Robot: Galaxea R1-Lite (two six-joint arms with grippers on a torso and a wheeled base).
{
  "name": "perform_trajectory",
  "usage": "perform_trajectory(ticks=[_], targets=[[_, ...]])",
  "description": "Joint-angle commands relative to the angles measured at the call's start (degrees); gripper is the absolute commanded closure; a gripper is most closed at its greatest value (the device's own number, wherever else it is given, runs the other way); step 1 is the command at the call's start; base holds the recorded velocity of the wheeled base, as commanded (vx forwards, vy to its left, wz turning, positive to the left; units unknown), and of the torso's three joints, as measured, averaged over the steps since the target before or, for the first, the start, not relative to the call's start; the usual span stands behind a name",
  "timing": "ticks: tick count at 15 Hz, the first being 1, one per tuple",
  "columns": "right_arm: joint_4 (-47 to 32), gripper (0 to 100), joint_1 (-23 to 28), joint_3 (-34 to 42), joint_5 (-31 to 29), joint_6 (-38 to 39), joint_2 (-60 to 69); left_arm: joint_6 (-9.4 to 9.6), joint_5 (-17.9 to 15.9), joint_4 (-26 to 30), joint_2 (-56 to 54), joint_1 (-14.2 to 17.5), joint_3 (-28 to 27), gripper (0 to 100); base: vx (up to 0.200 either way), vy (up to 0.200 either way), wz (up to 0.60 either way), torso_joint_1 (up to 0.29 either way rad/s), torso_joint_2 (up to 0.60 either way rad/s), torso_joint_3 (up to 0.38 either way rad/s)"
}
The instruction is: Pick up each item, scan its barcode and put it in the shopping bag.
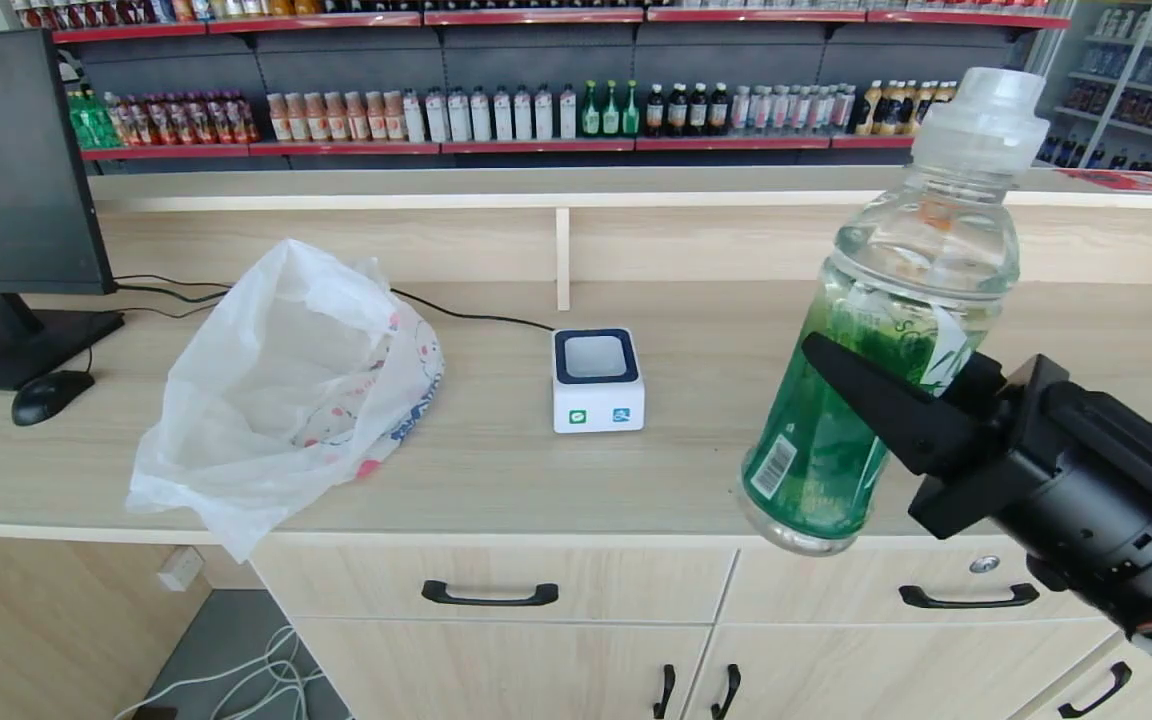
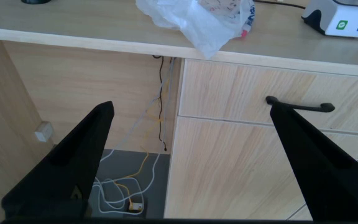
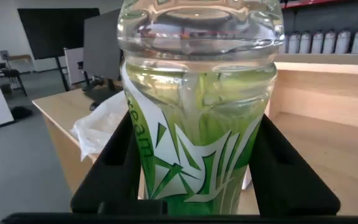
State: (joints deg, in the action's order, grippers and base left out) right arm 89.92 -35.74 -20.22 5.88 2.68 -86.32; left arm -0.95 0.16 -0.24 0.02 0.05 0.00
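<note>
Right tool (image 1: 876,390) clamped on bottle (image 1: 896,330), held above surface (image 1: 496,470) front-right edge. Long axis near upright, cap leaning right. Scanner (image 1: 597,380) mid-surface, left of bottle. Shopping bag (image 1: 286,390) further left. Left tool (image 2: 191,162) wide open, empty, below front edge.

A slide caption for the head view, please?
Right gripper holds a green bottle; barcode scanner and shopping bag sit on counter.

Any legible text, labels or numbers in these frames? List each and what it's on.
None reads whole.
bottle label: letters wrap out of sight, no full word.
barcode on it: digits too small.
scanner: two small icons, no readable words.
shopping bag: blue print crumpled, unreadable.
shelf bottles: labels too small.
</note>
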Motion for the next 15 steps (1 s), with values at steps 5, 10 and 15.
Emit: perform_trajectory(ticks=[5, 10, 15], targets=[[0.1, 100, 15.9, 0.5, -3.7, -4.3, -0.7, -0.02, 0.0, 0.0, 0.0, 0.0, 0.0, 0, 0.0, 0.0, 0.0, 0.0, 0.0, 0.0], [0.1, 100, 16.1, 1.3, -4.1, -4.3, 0.5, -0.02, 0.0, 0.0, 0.1, 0.0, 0.0, 0, 0.0, 0.0, 0.0, 0.0, 0.0, 0.0], [0.1, 100, 16.1, 2.2, -4.1, -4.3, 2.4, -0.02, 0.0, 0.0, 0.0, 0.0, 0.0, 0, 0.0, 0.16, 0.0, 0.003, 0.0, 0.0]])
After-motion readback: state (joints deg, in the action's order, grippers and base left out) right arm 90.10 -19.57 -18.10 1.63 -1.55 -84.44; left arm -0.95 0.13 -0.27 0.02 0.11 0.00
